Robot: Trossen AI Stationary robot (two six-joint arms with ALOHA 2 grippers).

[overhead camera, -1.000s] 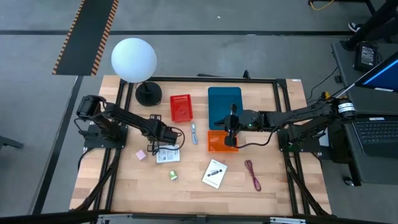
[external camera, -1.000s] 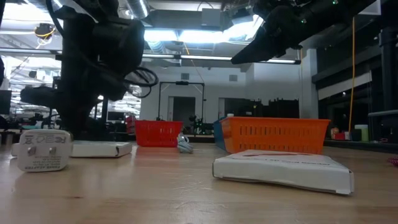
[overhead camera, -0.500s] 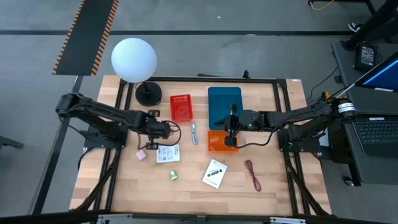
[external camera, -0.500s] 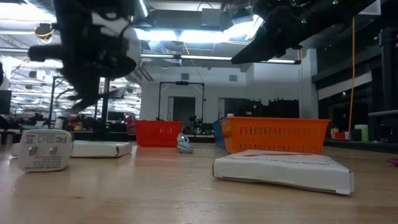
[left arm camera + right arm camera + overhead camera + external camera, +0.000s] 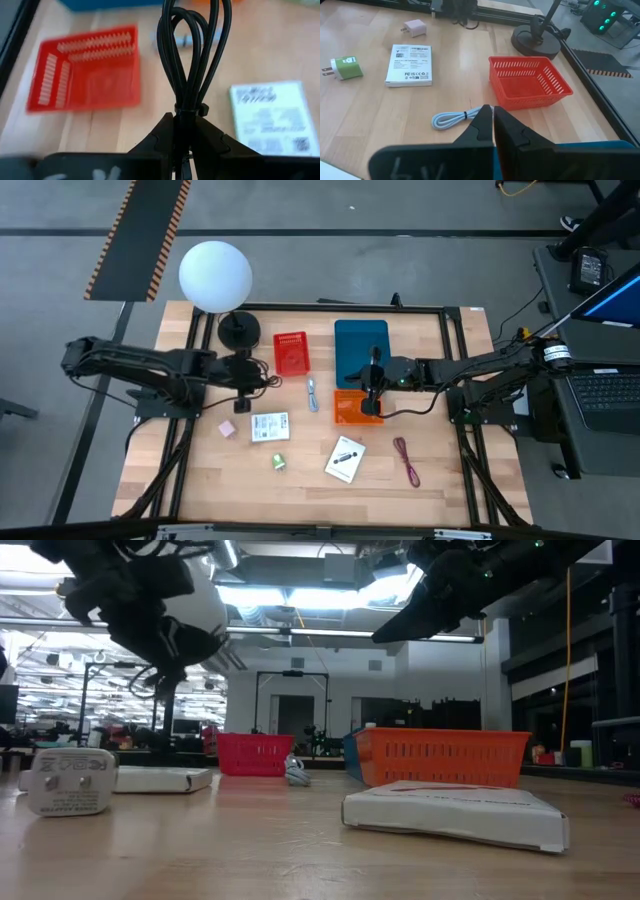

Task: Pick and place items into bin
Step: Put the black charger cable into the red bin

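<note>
My left gripper (image 5: 258,376) is shut on a coiled black cable (image 5: 192,55) and hovers over the table near the red basket (image 5: 291,352). On the wood lie a white card (image 5: 270,427), a pink square (image 5: 228,428), a green cube (image 5: 279,463), a second white card (image 5: 345,458), a maroon cable (image 5: 405,460) and a coiled blue-white cable (image 5: 312,393). My right gripper (image 5: 372,383) hangs shut and empty above the orange basket (image 5: 357,410), beside the blue bin (image 5: 361,350). My left gripper pinches the black cable between its two fingers at the tied waist of the bundle (image 5: 189,109). The loops stick out forward past the fingertips. The fingers slant down toward the table's right. The cable is lifted clear of the table.
A white globe lamp (image 5: 215,275) on a black base (image 5: 238,330) stands at the far left corner. A black frame (image 5: 320,307) runs round the table. Bare wood lies along the near edge.
My left gripper has risen from beside the white card and drawn back toward the table's left and far edge. It has tipped from pointing steeply down to a shallower slant. The black cable has come up with it, lifted clear of the table.
</note>
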